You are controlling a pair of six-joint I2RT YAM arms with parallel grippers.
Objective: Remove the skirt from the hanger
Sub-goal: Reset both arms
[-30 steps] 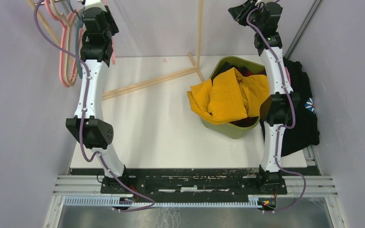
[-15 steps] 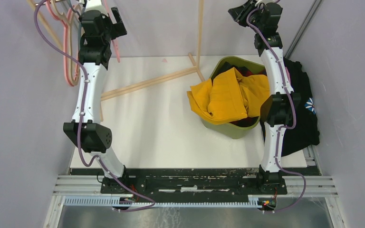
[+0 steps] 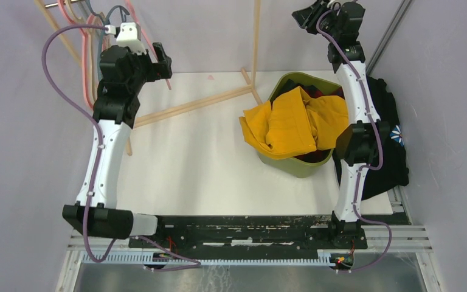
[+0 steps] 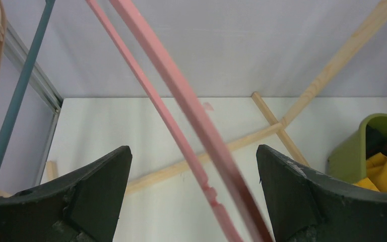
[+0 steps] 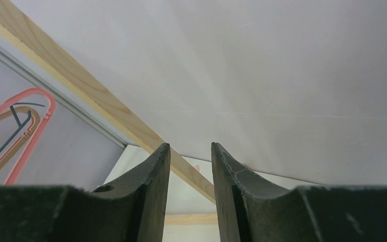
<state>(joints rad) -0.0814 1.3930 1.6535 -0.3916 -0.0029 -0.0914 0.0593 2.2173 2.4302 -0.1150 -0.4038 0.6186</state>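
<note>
My left gripper (image 3: 161, 61) (image 4: 192, 148) is open wide at the back left. A bare pink hanger (image 4: 181, 96) slants between its jaws, touching neither. More hangers (image 3: 87, 67) hang on the rail behind it, all bare. A yellow garment (image 3: 286, 125), probably the skirt, lies heaped over the green basket (image 3: 304, 167); no hanger shows on it. My right gripper (image 3: 307, 15) (image 5: 190, 146) is raised at the back right, its jaws a little apart with nothing between them.
A wooden rack has a floor bar (image 3: 188, 106) crossing the white table (image 3: 200, 170) and an upright (image 3: 256, 36). A black garment (image 3: 389, 158) with a daisy print lies on the table at the right edge behind my right arm. Grey walls close in on both sides.
My left gripper has opened and let go of the pink hanger, then drawn back from the rail to the right. Its elbow has moved back toward the front edge. The right arm has barely moved.
</note>
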